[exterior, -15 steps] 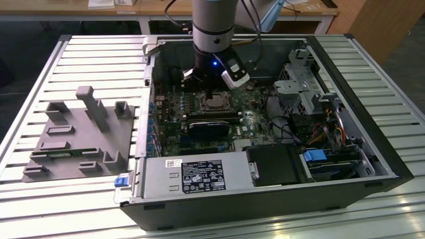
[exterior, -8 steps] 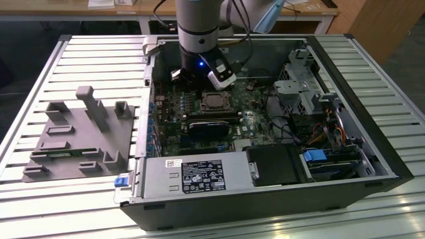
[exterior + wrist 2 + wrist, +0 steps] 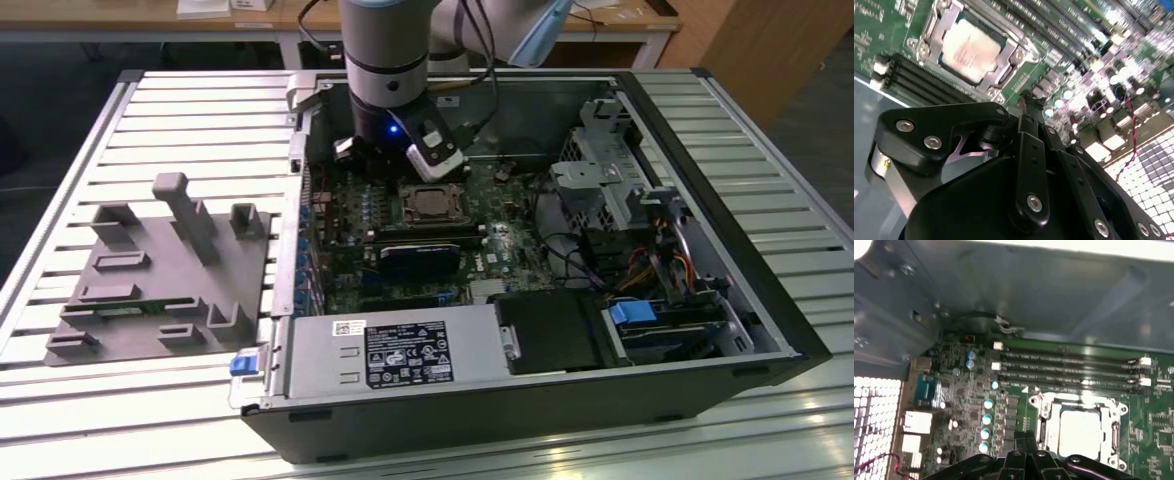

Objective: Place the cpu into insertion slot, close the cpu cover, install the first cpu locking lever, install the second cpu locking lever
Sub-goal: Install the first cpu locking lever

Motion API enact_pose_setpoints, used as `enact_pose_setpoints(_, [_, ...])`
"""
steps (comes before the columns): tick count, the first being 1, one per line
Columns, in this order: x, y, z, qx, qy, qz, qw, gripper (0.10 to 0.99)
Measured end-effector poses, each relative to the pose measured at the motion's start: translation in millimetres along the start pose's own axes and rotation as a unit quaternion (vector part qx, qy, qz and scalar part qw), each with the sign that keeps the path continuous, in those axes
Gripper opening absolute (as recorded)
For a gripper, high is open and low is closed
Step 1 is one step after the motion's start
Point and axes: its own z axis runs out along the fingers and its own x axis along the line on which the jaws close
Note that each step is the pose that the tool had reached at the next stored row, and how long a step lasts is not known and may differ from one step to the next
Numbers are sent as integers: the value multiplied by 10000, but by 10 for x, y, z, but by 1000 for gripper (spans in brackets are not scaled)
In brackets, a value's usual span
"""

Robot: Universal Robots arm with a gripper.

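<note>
The cpu (image 3: 971,50) (image 3: 1081,432) lies flat in the insertion slot (image 3: 430,203) on the green board, its pale silvery face showing. The cpu cover (image 3: 1010,59) (image 3: 1046,410) is down around it, its silver frame bordering the chip on all sides. My gripper (image 3: 430,172) hangs just above the board beside the socket, at the socket's far edge in the exterior view. In both wrist views its black fingertips (image 3: 1026,100) (image 3: 1026,437) are pressed together with nothing between them, a short way off the socket's corner.
Long black memory slots (image 3: 1069,372) run beside the socket. A black cooler block (image 3: 414,258) sits just in front of it, and a power supply (image 3: 400,355) lies at the case front. A drive cage with cables (image 3: 614,175) stands at the exterior view's right. A grey fixture (image 3: 160,270) lies outside the case.
</note>
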Motion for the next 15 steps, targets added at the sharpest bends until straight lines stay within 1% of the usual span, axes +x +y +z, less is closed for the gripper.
enact_pose_setpoints(1, [4, 1, -1, -64, -4, 1, 10000, 106])
enact_pose_setpoints(2, [6, 1, -3, -115, -9, 2, 9999, 106])
enact_pose_setpoints(3, [8, 6, -30, -208, -17, 4, 9998, 106])
enact_pose_setpoints(6, [9, 14, -77, -233, -26, 3, 9997, 106])
enact_pose_setpoints(7, [9, 16, -88, -255, -29, 3, 9997, 106])
enact_pose_setpoints(10, [19, 20, -106, -371, -44, 5, 9993, 106])
enact_pose_setpoints(11, [25, 21, -106, -432, -51, 5, 9991, 106])
enact_pose_setpoints(12, [35, 21, -106, -507, -59, 7, 9987, 106])
enact_pose_setpoints(14, [55, 23, -107, -660, -74, 9, 9978, 106])
enact_pose_setpoints(15, [62, 23, -107, -749, -82, 10, 9972, 106])
